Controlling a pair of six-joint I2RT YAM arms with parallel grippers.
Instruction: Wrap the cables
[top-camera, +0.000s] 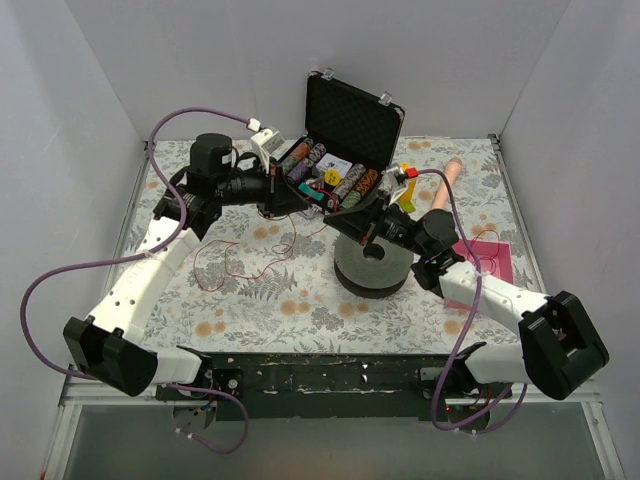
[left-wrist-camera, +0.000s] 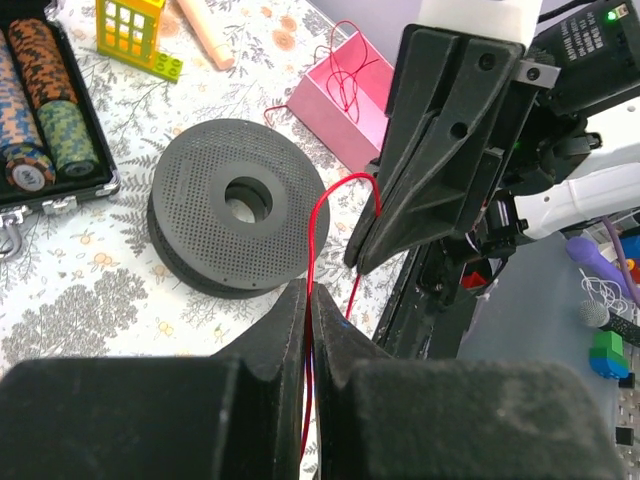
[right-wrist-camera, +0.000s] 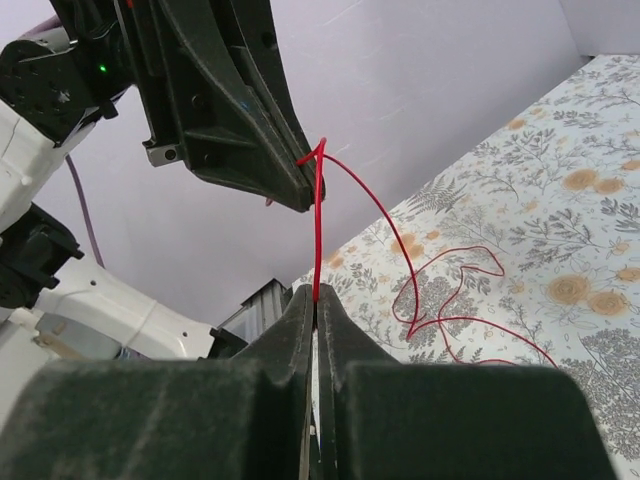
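The thin red wire (left-wrist-camera: 317, 215) bows in a slack arc between my two grippers above the table. My left gripper (left-wrist-camera: 309, 290) is shut on it; in the top view it (top-camera: 322, 203) hangs in front of the open case. My right gripper (right-wrist-camera: 316, 292) is also shut on the wire (right-wrist-camera: 318, 230), a short way from the left gripper's tips (right-wrist-camera: 298, 195); in the top view it (top-camera: 347, 224) is just above the dark grey spool (top-camera: 372, 268). The rest of the wire (top-camera: 236, 263) lies in loose loops on the floral cloth, left of the spool.
An open black case of poker chips (top-camera: 345, 150) stands at the back. A pink box (top-camera: 492, 257) with red wire in it lies right of the spool. A yellow block (left-wrist-camera: 134, 30) and a beige stick (top-camera: 447, 176) lie behind. White walls enclose the table.
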